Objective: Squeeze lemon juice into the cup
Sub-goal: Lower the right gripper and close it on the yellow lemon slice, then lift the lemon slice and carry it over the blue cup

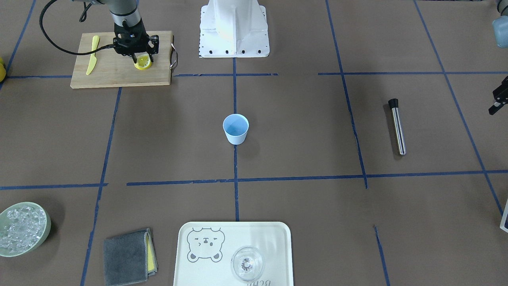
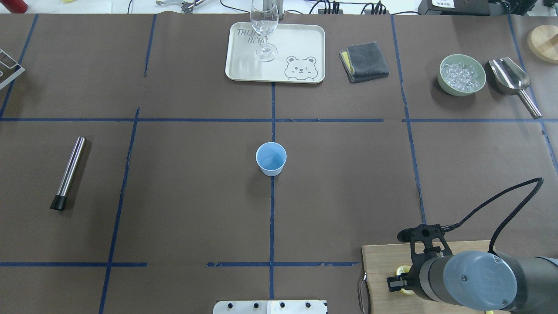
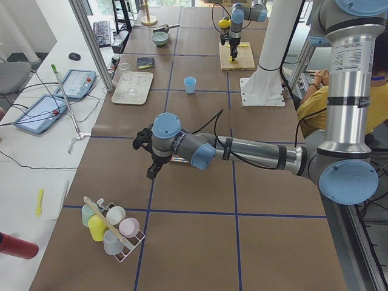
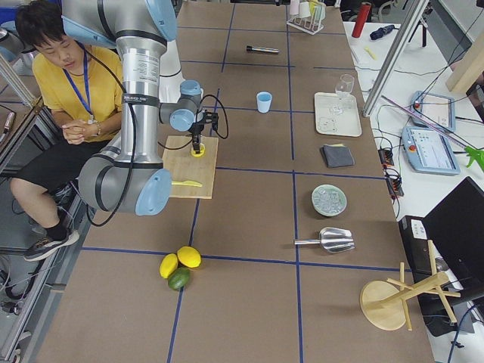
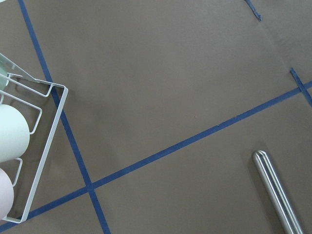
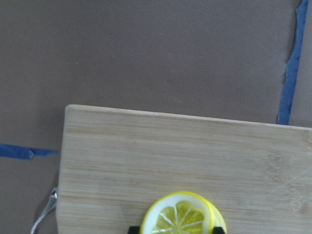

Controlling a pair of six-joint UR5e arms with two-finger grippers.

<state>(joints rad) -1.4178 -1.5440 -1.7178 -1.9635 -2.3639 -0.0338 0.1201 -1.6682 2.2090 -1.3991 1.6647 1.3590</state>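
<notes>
The lemon, a thin yellow slice with a pale segmented face, lies on the wooden cutting board. It may rest on a second slice like it. My right gripper points down at it, one finger against each side. In the right wrist view the lemon sits between the black fingertips. The light-blue cup stands upright mid-table, far from the board. My left gripper hangs over bare table at the far side; it is open.
A yellow knife lies on the board. A metal tube lies near the left arm. A tray holds a clear glass. A grey cloth, an ice bowl and a scoop sit along the far edge.
</notes>
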